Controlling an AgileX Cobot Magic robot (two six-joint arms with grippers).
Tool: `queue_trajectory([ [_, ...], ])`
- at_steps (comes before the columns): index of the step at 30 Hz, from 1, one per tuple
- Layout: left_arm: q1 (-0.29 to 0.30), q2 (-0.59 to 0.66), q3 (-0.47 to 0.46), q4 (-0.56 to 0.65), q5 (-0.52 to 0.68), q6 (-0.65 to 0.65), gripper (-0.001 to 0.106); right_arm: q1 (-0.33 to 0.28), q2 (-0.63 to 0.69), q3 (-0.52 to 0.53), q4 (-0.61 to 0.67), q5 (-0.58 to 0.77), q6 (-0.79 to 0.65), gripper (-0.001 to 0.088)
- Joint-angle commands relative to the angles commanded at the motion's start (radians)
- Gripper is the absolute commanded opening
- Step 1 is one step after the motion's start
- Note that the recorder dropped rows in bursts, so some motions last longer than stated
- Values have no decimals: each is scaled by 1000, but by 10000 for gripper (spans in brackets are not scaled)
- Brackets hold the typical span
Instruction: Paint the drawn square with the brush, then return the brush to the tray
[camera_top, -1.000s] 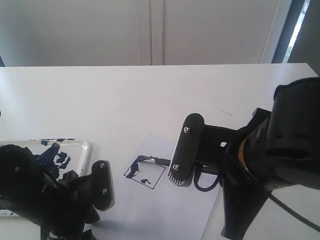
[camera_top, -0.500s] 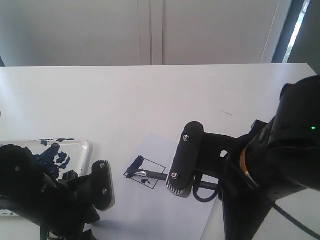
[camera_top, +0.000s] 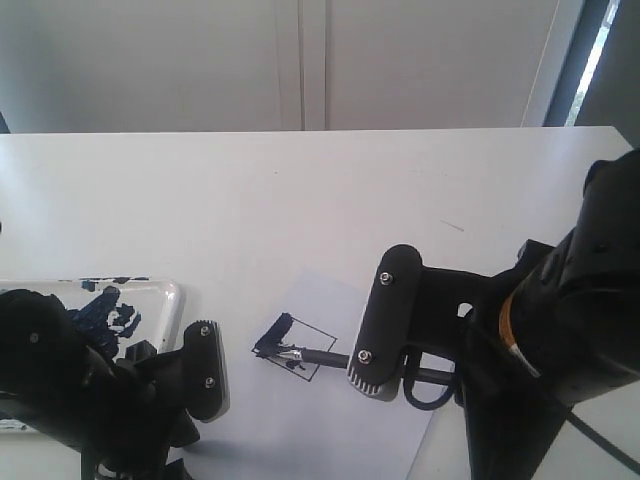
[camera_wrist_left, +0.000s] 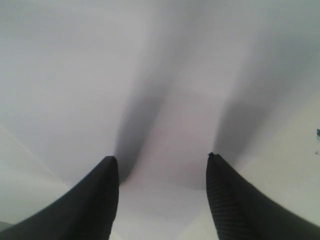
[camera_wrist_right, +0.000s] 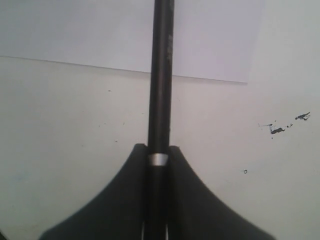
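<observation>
On the paper sheet (camera_top: 330, 425) near the table's front edge, the right gripper (camera_wrist_right: 158, 150) is pinching the brush (camera_top: 318, 353) and resting its tip in the drawn square (camera_top: 292, 345). The square is showing paint mostly along its left side. By my judgement most of the filling is waiting, and so is the return to the tray (camera_top: 172, 296). The left gripper (camera_wrist_left: 162, 162) is hanging closed, holding nothing.

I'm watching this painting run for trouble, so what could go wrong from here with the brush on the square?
1. The brush tip works near the drawn square's outline; a long stroke may stray onto the paper.
2. The closed left gripper isn't pinning the paper; dragging could shift it.
3. The tray sits well off the paper; carrying the wet brush there might drip, as table specks suggest.
</observation>
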Motion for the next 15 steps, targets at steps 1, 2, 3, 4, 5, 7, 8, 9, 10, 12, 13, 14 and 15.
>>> queue_trajectory([
  [1,0,0,0,0,0,0,563,0,0,0,-13,2,11,0],
  [2,0,0,0,0,0,0,563,0,0,0,-27,2,22,0],
  [3,0,0,0,0,0,0,563,0,0,0,-43,2,33,0],
  [4,0,0,0,0,0,0,563,0,0,0,-53,2,37,0],
  [5,0,0,0,0,0,0,563,0,0,0,-64,2,45,0],
  [7,0,0,0,0,0,0,563,0,2,0,-83,4,62,0],
  [8,0,0,0,0,0,0,563,0,2,0,-87,4,62,0],
  [9,0,0,0,0,0,0,563,0,2,0,-89,4,62,0],
  [10,0,0,0,0,0,0,563,0,2,0,-89,4,62,0],
  [12,0,0,0,0,1,-2,563,0,2,0,-91,4,72,0],
  [13,0,0,0,0,1,-2,563,0,2,0,-96,4,74,0],
  [14,0,0,0,0,1,-2,563,0,2,0,-98,4,77,0],
  [15,0,0,0,0,1,-2,563,0,2,0,-98,4,77,0],
])
